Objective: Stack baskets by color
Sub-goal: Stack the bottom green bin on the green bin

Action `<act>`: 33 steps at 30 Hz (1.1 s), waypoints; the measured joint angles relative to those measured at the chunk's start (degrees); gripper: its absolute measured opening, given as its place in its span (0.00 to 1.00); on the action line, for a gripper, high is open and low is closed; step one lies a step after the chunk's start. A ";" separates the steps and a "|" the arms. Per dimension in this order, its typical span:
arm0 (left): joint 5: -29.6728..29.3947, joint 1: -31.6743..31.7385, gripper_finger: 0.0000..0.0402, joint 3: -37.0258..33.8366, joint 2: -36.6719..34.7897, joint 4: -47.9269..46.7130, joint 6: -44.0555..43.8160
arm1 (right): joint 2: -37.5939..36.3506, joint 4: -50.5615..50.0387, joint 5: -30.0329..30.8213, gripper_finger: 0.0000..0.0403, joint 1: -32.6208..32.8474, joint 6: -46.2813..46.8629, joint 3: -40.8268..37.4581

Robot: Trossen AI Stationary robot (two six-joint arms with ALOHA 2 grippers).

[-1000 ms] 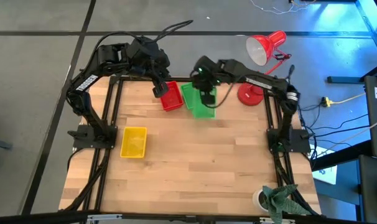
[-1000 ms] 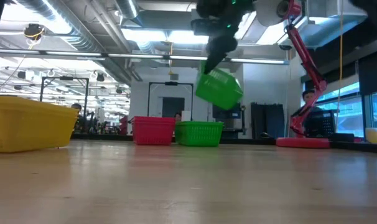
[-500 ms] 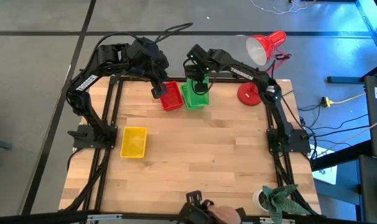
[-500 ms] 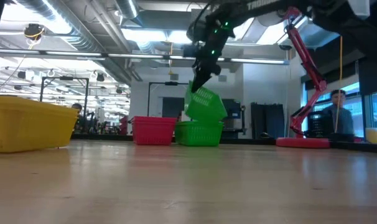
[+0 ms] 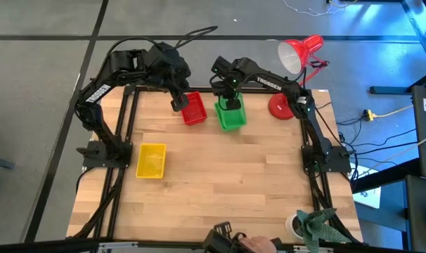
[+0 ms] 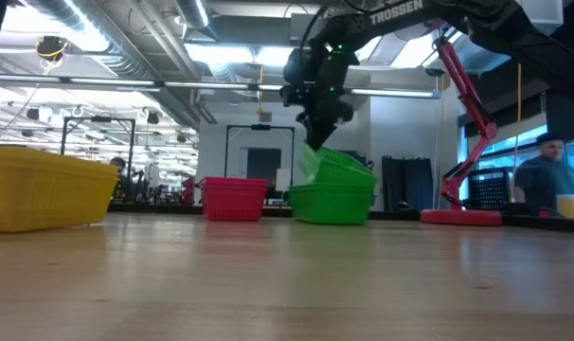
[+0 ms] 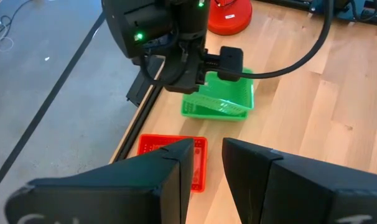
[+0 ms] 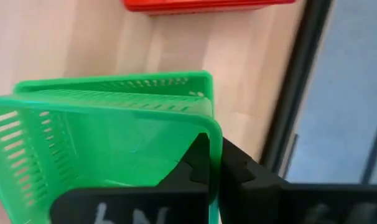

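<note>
Two green baskets sit one in the other at the table's far middle: the lower one (image 6: 331,206) rests on its base, and the upper one (image 6: 336,170) is tilted in it. My right gripper (image 6: 317,142) is shut on the upper one. The red basket (image 5: 193,109) stands to their left on the table. My left gripper (image 7: 207,165) hangs open above the red basket (image 7: 170,163), touching nothing. The yellow basket (image 5: 151,160) rests alone at the left. My right gripper pinches the upper green basket's far end wall at its rim (image 8: 204,132), near a corner, one finger inside and one outside. The fingers (image 8: 198,160) come from above, pointing steeply down. The basket tilts, held end up, its other end (image 6: 363,178) down in the lower green basket.
A red desk lamp with a round base (image 5: 281,105) stands at the far right corner. A green cloth bundle (image 5: 315,225) lies at the near right corner. A person (image 6: 547,175) shows beyond the table. Bare wood (image 5: 227,183) spreads over the middle and near side.
My right gripper has carried the upper green basket toward the far edge and down, from clear in the air into the lower green basket, still shut on it. The lower green basket has slid a little toward the table's right edge.
</note>
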 joint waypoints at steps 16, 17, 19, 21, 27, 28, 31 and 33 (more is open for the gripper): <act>-0.02 0.00 0.19 0.00 0.00 0.02 0.04 | -0.02 -4.38 -1.46 0.08 0.28 -3.02 0.00; -0.03 -0.01 0.19 0.00 0.00 0.01 0.04 | 0.00 -4.30 -1.46 0.09 0.31 -3.02 0.00; -0.02 -0.02 0.19 0.00 0.00 0.02 0.04 | 0.00 -4.23 -1.45 0.11 0.45 -2.99 0.00; -0.04 0.00 0.19 0.00 0.00 0.02 0.04 | 0.01 -4.23 -1.44 0.13 0.74 -2.99 0.00; -0.04 0.00 0.19 0.00 0.00 0.02 0.04 | 0.09 -4.76 -1.44 0.18 2.30 -2.83 0.00; -0.04 -0.02 0.19 0.00 0.00 0.02 0.04 | 0.09 -4.98 -1.42 0.19 2.47 -3.01 0.00; -0.04 -0.01 0.19 0.00 0.00 0.02 0.07 | 0.09 -5.89 -1.44 0.16 2.85 -3.82 0.00; -0.04 0.00 0.19 0.00 0.00 0.02 0.07 | 0.09 -5.86 -1.42 0.11 2.88 -3.85 -0.01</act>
